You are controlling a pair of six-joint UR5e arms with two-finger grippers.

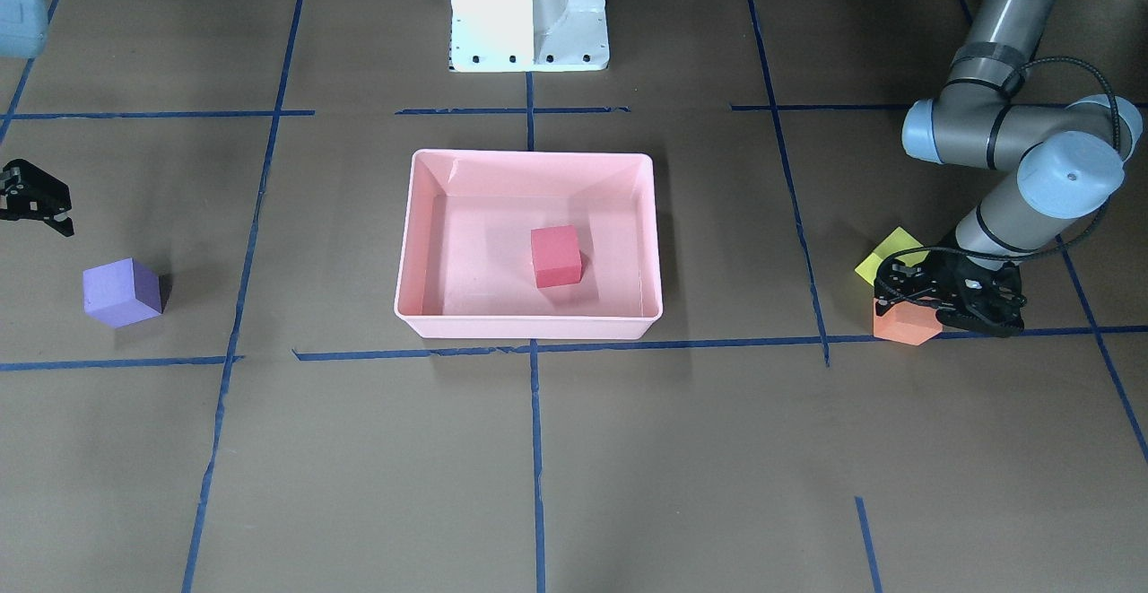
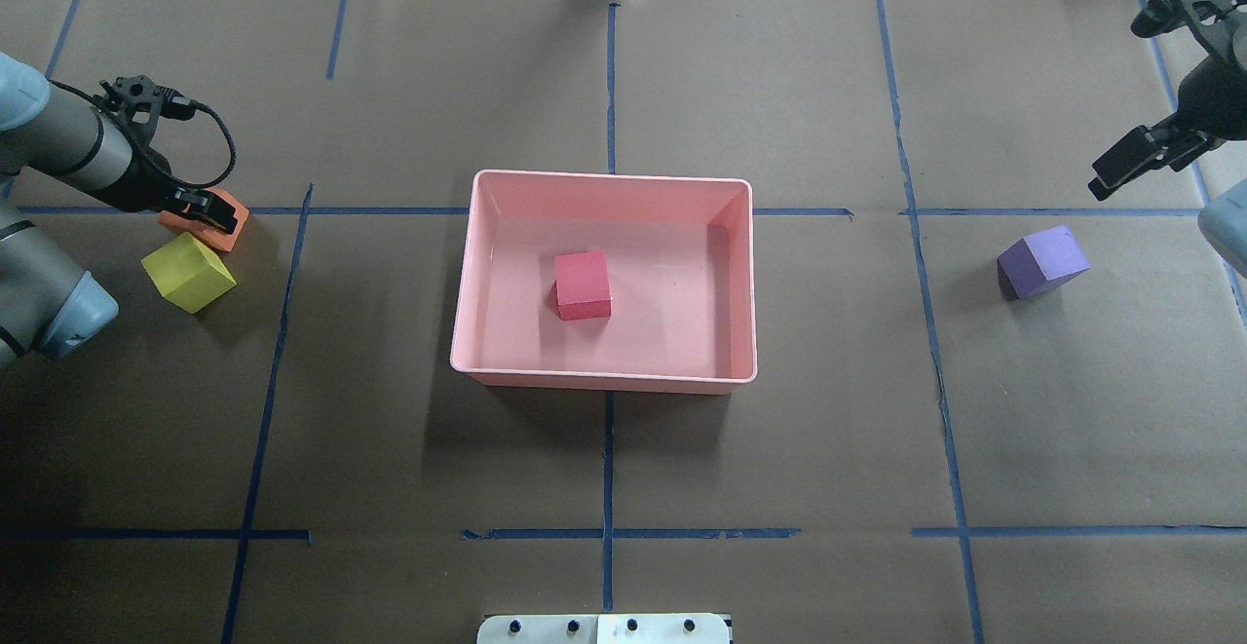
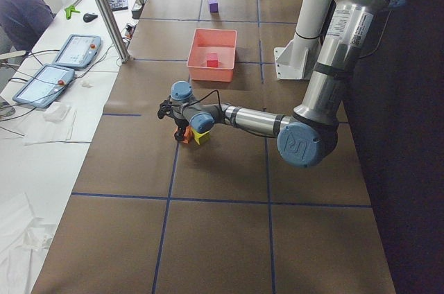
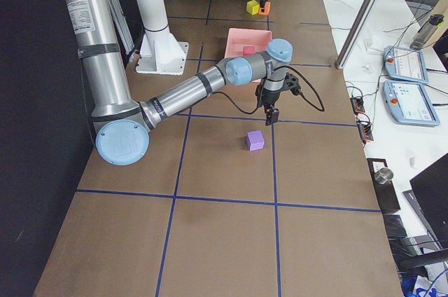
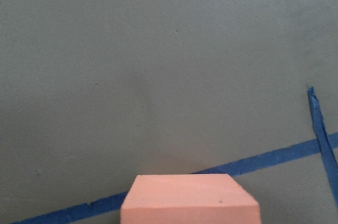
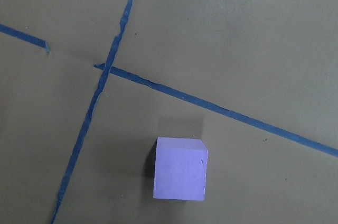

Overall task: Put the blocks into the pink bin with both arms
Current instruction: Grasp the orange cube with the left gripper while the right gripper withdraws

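Orange block [image 1: 904, 330] under left pincer [image 2: 207, 216], right pincer [image 1: 58, 219] near purple block [image 1: 123, 292], both open, cannot tell how far or whether left is closing

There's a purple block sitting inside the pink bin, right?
Not quite. The block inside the pink bin is the red block, not a purple one. The overhead exterior view shows this clearly. The purple block sits outside the bin, on the brown table cover off to the side.
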